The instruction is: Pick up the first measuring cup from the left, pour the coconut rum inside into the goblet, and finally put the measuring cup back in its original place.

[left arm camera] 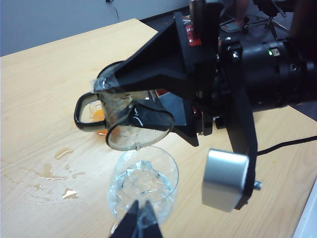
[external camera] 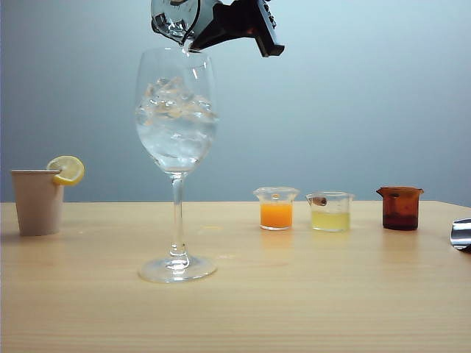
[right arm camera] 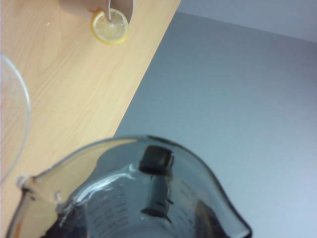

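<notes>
1. The right gripper (left arm camera: 148, 106) is hanging above the tall clear stemmed goblet (external camera: 176, 132), its black fingers (left arm camera: 148, 74) clamping the small smoky dark-grey translucent measuring cup (left arm camera: 133, 124) by its sides.
2. The measuring cup is lying tipped on its side just over the goblet's rim, its spout pointing down toward the bowl; in the right wrist view its flared rim (right arm camera: 148, 148) is filling the lower part of the picture.
3. A thin thread of clear coconut rum (left arm camera: 138, 148) is showing at the spout, above the ice cubes (external camera: 176, 99).
4. The goblet is standing upright on the light wooden table (external camera: 331, 294), its bowl holding ice and clear liquid.
5. The left gripper (left arm camera: 139, 218) is hovering higher than the goblet's rim, only its dark fingertips showing close together; I cannot tell whether they are fully closed.
6. A beige paper cup (external camera: 37, 202) with a lemon slice (external camera: 66, 170) on its rim is sitting well to the left of the goblet.
7. To the right, a clear cup of orange liquid (external camera: 276, 208), a clear cup of pale yellow liquid (external camera: 330, 212) and an amber-brown cup (external camera: 400, 208) are standing in a row.
8. Small wet patches (left arm camera: 54, 173) are glistening on the table near the goblet.
</notes>
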